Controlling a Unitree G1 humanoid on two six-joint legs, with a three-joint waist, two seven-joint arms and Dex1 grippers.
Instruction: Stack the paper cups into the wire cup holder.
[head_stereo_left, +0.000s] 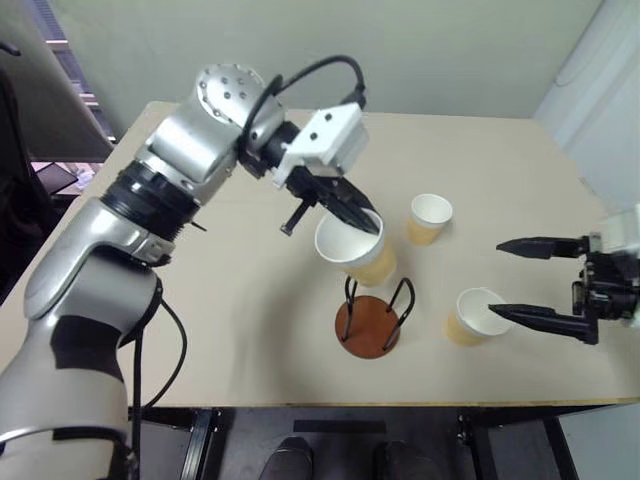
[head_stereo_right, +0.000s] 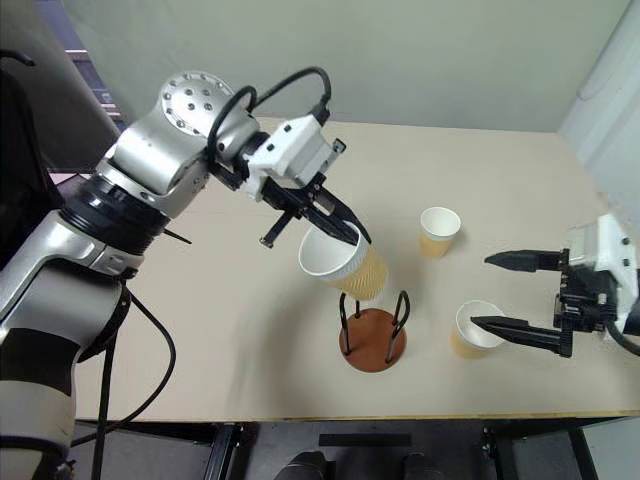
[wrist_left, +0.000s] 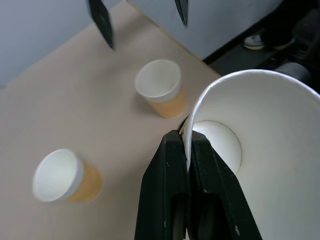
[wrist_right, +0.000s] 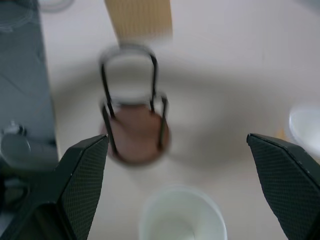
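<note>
My left gripper is shut on the rim of a tan paper cup. It holds the cup tilted in the air just above the wire cup holder, a brown disc with two black wire loops. In the left wrist view one finger is inside the held cup and the other outside. A second cup stands upright behind the holder to the right. A third cup stands right of the holder. My right gripper is open beside this third cup, its nearer finger over the rim.
The pale table has bare room left of the holder. Its front edge runs close below the holder. A dark chair or frame stands off the table's left side.
</note>
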